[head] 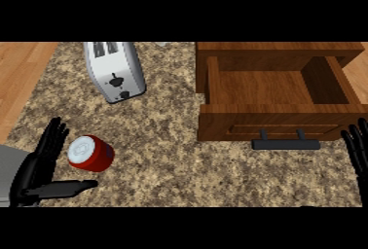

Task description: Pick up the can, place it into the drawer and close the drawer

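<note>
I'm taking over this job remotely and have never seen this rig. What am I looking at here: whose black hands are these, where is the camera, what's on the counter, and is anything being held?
You are looking steeply down from the robot's head at a speckled stone counter. The robot is a humanoid; only its grey forearms and black hands show, coming in from the lower edge.

The left hand is at the lower left, fingers straight and thumb spread, right beside the red can with the white top. It is open, not closed round the can. The right hand shows only as straight fingers at the right edge, near the drawer front. Nothing is held.

On the counter: a silver toaster at the upper left, and a wooden drawer at the upper right, pulled open, nothing visible inside, with a dark handle facing you.

The can is not yet in the drawer.
</note>
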